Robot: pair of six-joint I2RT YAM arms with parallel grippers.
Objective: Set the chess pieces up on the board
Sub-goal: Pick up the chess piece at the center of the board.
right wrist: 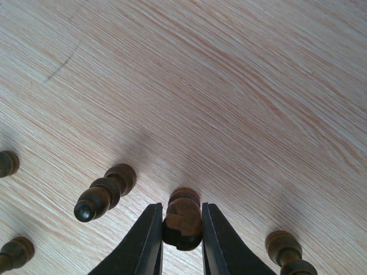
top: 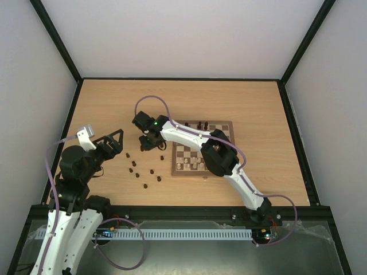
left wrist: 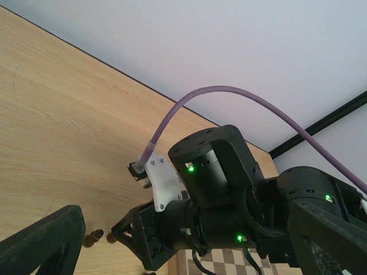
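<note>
The right gripper (right wrist: 181, 211) is pressed onto one dark chess piece (right wrist: 182, 222), on the table left of the board (top: 186, 156) (more loose pieces (right wrist: 106, 192) lie beside it). Light, hard, smooth wood, likely to twist; better held squarely across its body

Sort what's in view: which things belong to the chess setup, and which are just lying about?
Job: board; loose dark pieces on the table; dark piece gripped by the right gripper.
Lying about: purple cable; white slotted rail at the near edge.
</note>
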